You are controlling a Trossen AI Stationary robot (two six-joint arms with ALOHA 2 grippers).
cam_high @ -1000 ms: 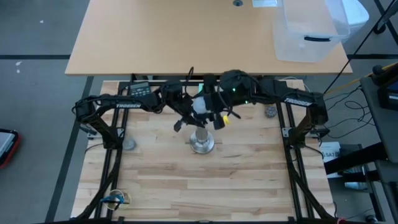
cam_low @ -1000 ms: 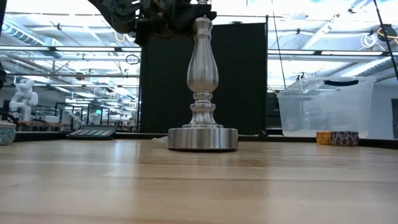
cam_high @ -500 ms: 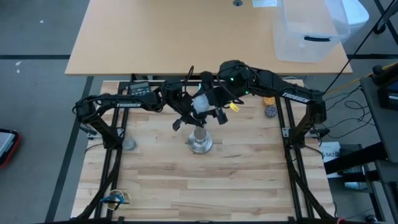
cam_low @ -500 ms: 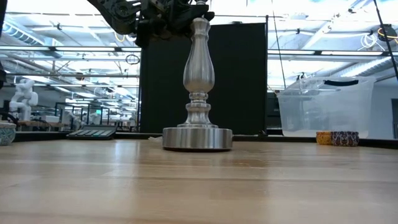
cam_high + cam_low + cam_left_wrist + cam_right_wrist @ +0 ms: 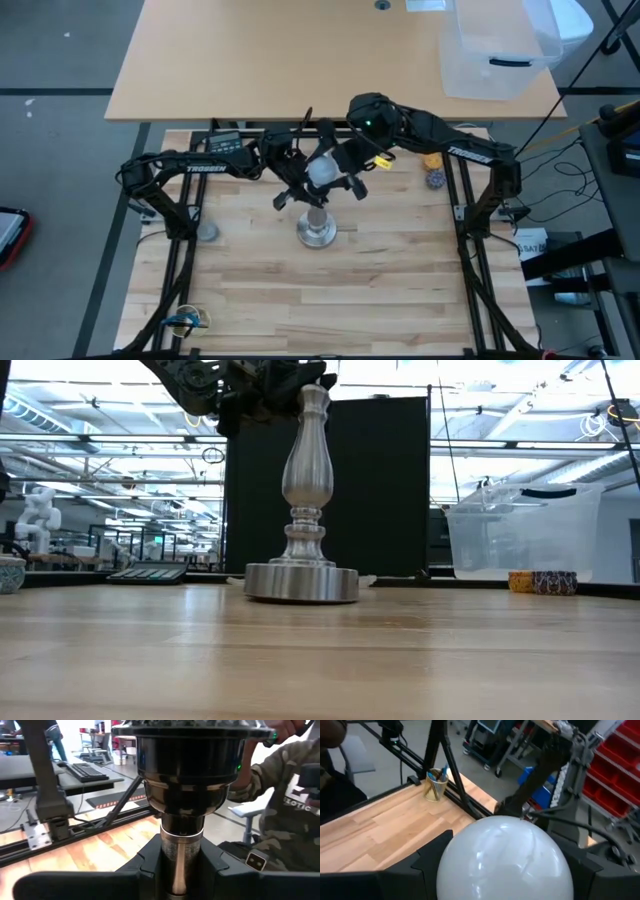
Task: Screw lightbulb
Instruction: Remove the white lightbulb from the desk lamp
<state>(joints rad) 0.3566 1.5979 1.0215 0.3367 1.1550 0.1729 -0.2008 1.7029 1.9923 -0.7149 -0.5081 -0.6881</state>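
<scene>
Gripping the small white frosted lightbulb point(image 5: 504, 857) from both sides with the right pincer point(image 5: 335, 172), its dark fingers point(image 5: 431, 851) pressing on the round globe. Holding this bulb above the middle of the pale wooden counter point(image 5: 400, 270), right over the top of the silver baluster-shaped metal stand point(image 5: 303, 490). Showing in the high view as a white spot point(image 5: 320, 171) between the two dark arms, just above the round base of the stand point(image 5: 316, 232). Whether the bulb's screw end is already sitting in the socket: cannot tell, being hidden by the arms.

Clenching the left pincer point(image 5: 181, 870) around the slim silver neck of the stand, directly under the wide black socket cup point(image 5: 187, 775). Touching the neck on both sides with its dark fingers point(image 5: 150, 865). Reaching in from the left side of the counter, meeting the right arm over the stand.

Standing on the counter with its round base flat, near the centre, as seen in the low view. Leaning a little at the top toward the right in that view, under the dark mass of the pincers.

Resting on the far beige table, a clear plastic storage bin point(image 5: 495, 50) with a black handle, well apart from the stand. Lying on the back left edge of the counter, a desk calculator point(image 5: 148, 573). Sitting beyond the counter in the left wrist view, a person in a camouflage-patterned shirt point(image 5: 280, 820).
</scene>
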